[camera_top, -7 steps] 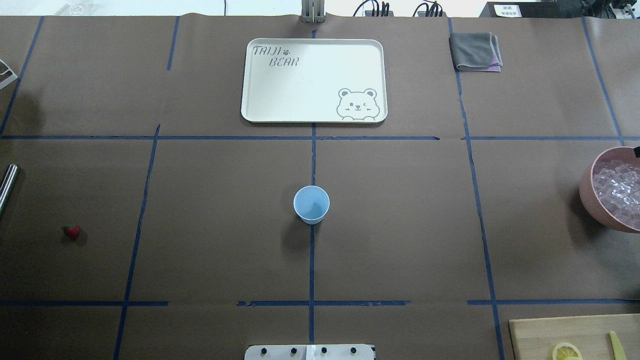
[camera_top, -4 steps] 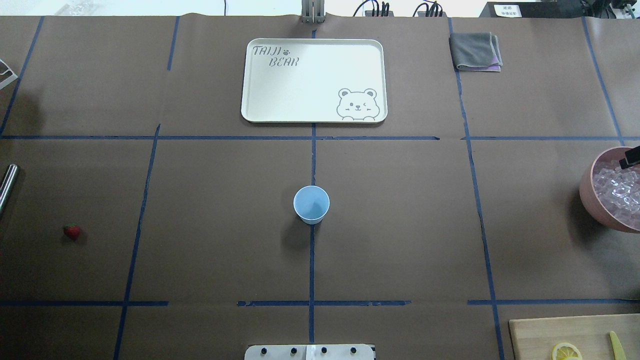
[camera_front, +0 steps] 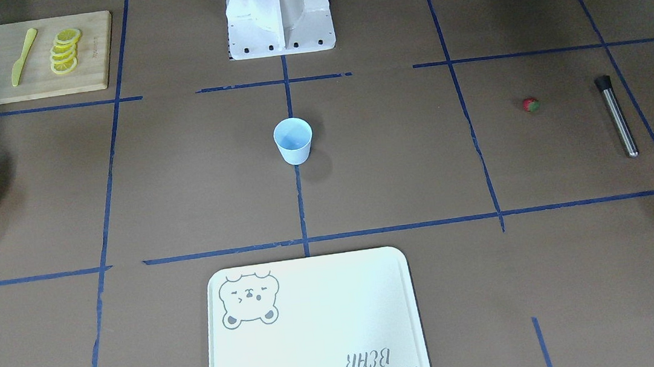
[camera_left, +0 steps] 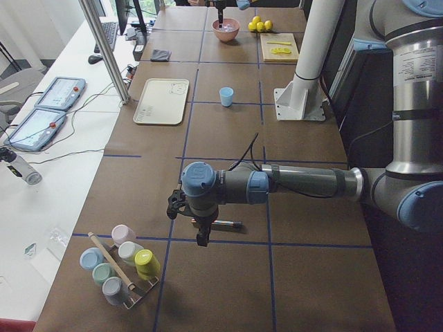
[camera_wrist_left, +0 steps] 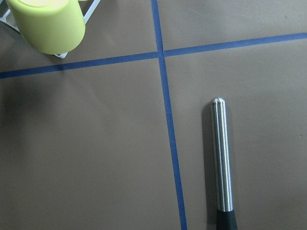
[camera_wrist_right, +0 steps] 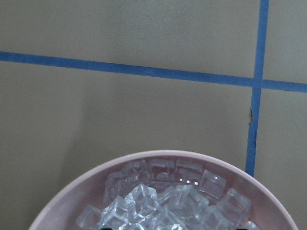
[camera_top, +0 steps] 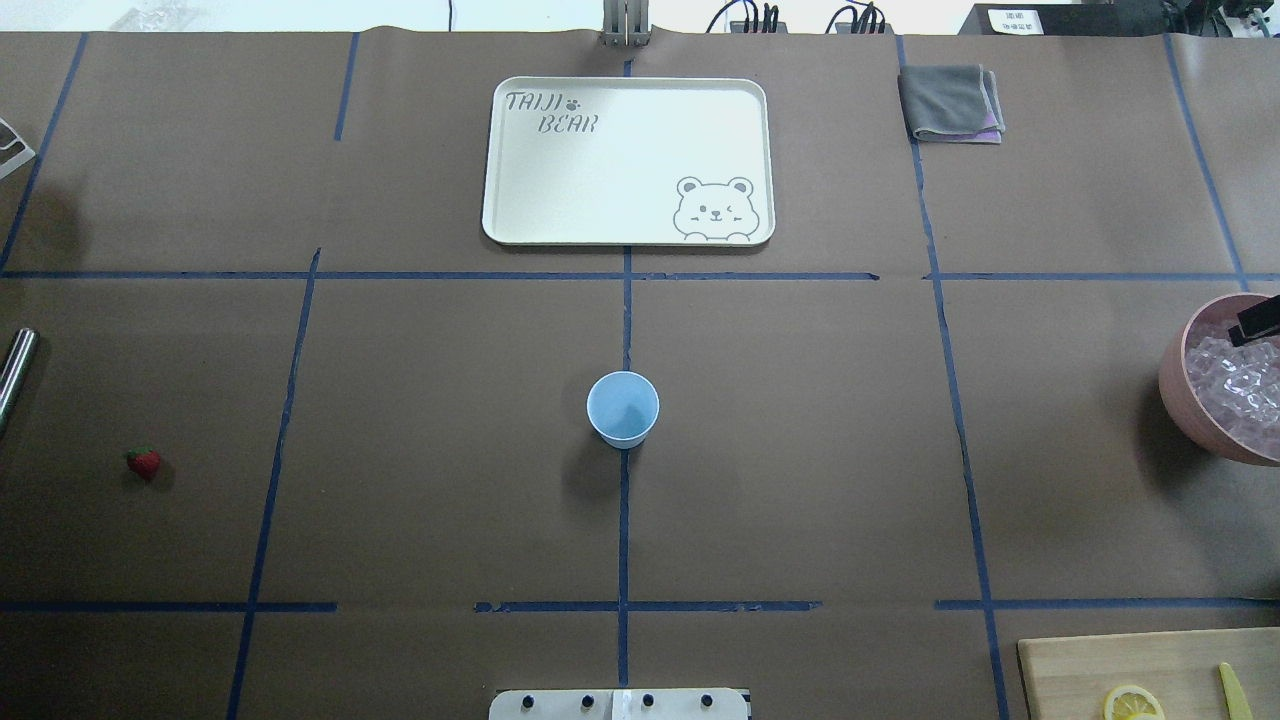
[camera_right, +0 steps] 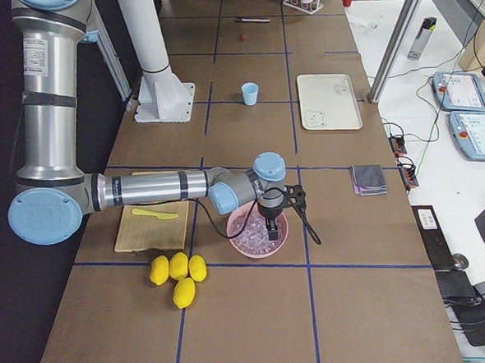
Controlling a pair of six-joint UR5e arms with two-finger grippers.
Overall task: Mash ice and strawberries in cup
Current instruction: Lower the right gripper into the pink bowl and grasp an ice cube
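The pale blue cup (camera_top: 622,408) stands upright at the table's middle and also shows in the front view (camera_front: 293,141). The strawberry (camera_top: 143,462) lies on the table far to its left. Ice cubes (camera_wrist_right: 163,203) fill the pink bowl (camera_top: 1180,385) at the right edge. My right gripper (camera_right: 273,229) hangs over the ice; only a dark part of it (camera_top: 1258,322) shows overhead, but it is open. My left gripper (camera_left: 201,238) hangs over the steel muddler (camera_wrist_left: 221,163); I cannot tell its state.
A white bear tray (camera_top: 628,160) lies beyond the cup, with a grey cloth (camera_top: 950,102) to its right. A cutting board (camera_front: 34,56) holds lemon slices and a yellow knife. A rack of coloured cups (camera_left: 121,266) stands near my left gripper. Whole lemons (camera_right: 176,272) lie by the bowl.
The dark part of my right gripper has come further into the overhead view, over the bowl of ice. The cup and strawberry have not moved.
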